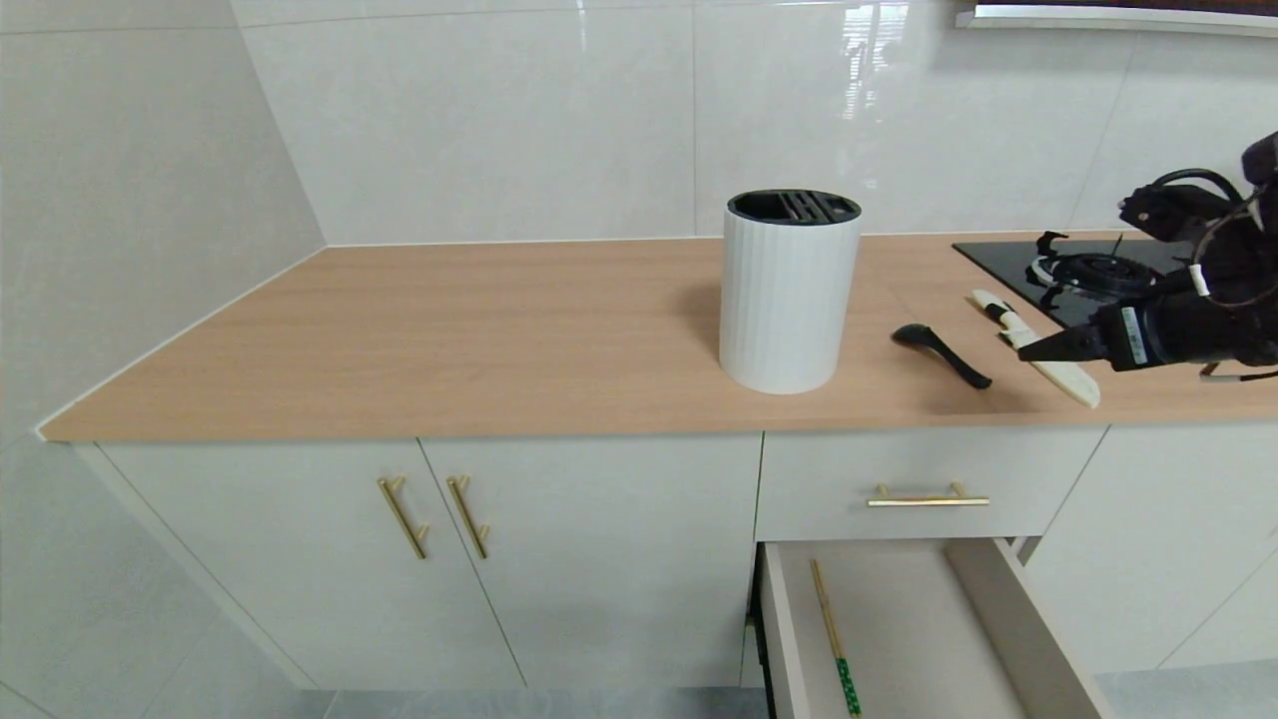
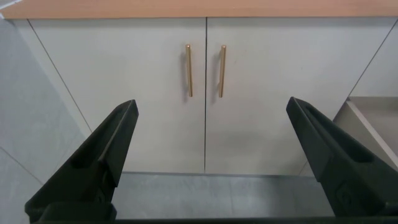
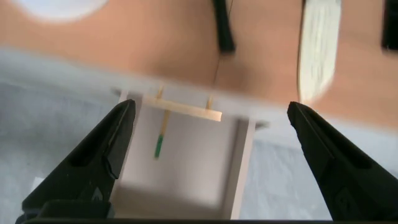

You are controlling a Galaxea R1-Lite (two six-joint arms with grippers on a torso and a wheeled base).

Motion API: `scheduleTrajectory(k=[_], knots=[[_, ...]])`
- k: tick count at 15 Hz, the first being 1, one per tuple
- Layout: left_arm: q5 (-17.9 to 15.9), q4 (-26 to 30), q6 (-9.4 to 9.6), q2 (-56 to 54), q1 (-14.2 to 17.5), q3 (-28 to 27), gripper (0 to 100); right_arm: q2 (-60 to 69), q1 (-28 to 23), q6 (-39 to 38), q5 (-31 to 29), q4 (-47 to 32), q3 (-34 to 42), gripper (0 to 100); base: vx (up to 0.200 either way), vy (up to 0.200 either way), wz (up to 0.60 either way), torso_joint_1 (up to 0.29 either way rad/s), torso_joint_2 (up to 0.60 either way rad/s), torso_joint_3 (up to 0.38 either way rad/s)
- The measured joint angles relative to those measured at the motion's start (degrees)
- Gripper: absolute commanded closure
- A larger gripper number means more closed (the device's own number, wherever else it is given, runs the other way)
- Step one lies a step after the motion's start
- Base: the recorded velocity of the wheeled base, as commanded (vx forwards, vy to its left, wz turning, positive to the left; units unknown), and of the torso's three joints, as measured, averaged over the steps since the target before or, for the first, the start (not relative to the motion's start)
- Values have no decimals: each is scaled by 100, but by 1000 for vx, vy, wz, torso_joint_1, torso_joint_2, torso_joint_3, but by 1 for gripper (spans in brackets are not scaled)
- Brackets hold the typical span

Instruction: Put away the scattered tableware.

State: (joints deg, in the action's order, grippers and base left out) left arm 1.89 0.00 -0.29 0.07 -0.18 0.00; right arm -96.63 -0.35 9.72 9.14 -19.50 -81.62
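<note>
Right gripper (image 1: 1048, 349) spread wide, empty, over knife (image 1: 1073, 382), right of holder (image 1: 789, 300). Left gripper (image 2: 211, 118) spread too, low left of holder, facing doors (image 2: 124, 81). Spoon (image 1: 939, 352) lay between holder and knife. Knife judged light, stiff, blade slick and sharp: take by handle.

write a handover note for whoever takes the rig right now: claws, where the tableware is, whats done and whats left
Left claw: open, empty, low in front of the cabinet doors.
Right claw: open, empty, by the knife near the counter's front edge.
Things: the black spoon and the knife lie on the counter, to the right of the white slotted holder. The chopsticks lie in the open drawer.
Done: chopsticks are in the drawer.
Left: spoon and knife. The knife is closest to the right claw, but the spoon is probably next.
</note>
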Motion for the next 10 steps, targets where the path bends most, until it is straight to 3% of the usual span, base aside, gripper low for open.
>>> scheduleTrajectory(k=[4,10], knots=[[0,2,-4,0,0,0,0,-1182,-5,51,82,111,-829,0,0,0,0,0,0,0],[0,0,0,0,0,0,0,-1960,104,32,-72,741,-937,0,0,0,0,0,0,0]])
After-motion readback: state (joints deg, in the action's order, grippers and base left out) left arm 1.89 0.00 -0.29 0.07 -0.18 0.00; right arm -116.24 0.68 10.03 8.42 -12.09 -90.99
